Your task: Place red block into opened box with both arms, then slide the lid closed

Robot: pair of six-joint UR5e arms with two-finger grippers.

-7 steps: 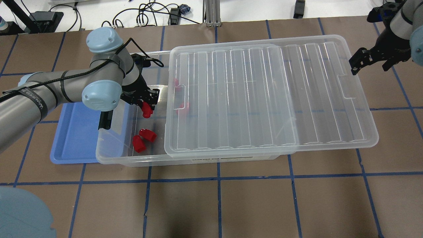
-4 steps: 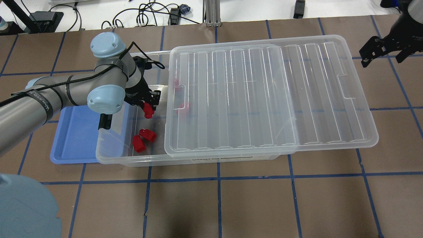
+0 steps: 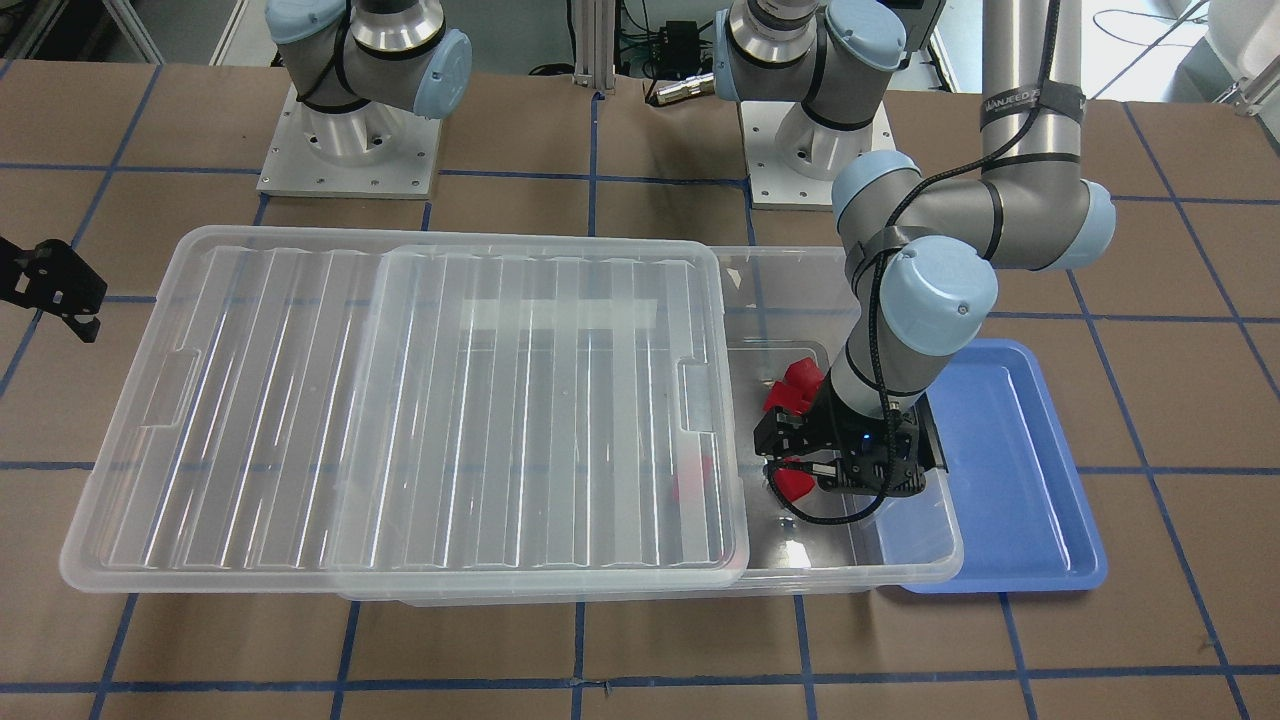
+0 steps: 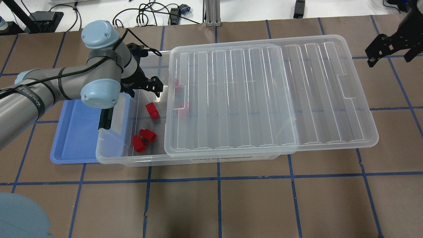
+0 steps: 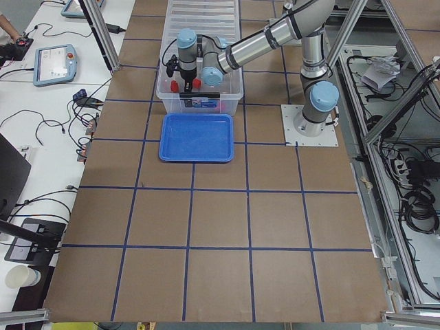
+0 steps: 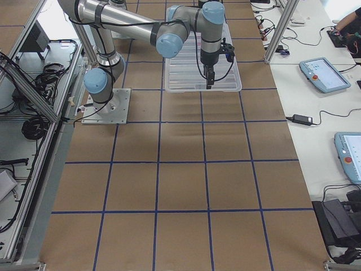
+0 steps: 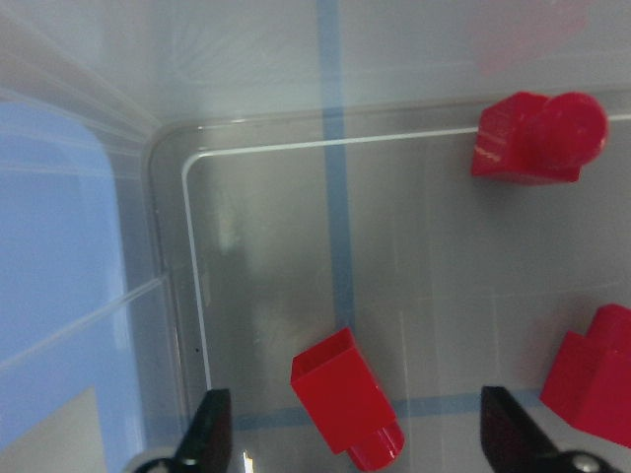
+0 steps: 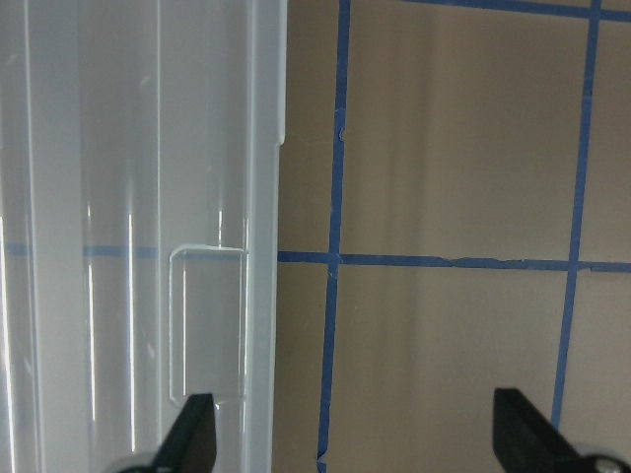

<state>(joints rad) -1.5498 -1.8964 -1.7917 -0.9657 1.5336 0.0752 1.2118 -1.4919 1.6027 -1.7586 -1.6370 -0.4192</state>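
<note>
While lid [image 4: 264, 96] part-covers box [image 4: 132, 162], blue tray [image 4: 72, 138] adjacent

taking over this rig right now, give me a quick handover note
Left tool: open, empty, above the uncovered end of the box.
Right tool: open, empty, beside the far short edge of the lid, not touching.
Red block: on the box floor under the left tool, near other red blocks.
Lid: on the box, shifted to the robot's right, left end uncovered.
Done: block in the box.
Left: lift the left tool clear, slide the lid closed.
</note>
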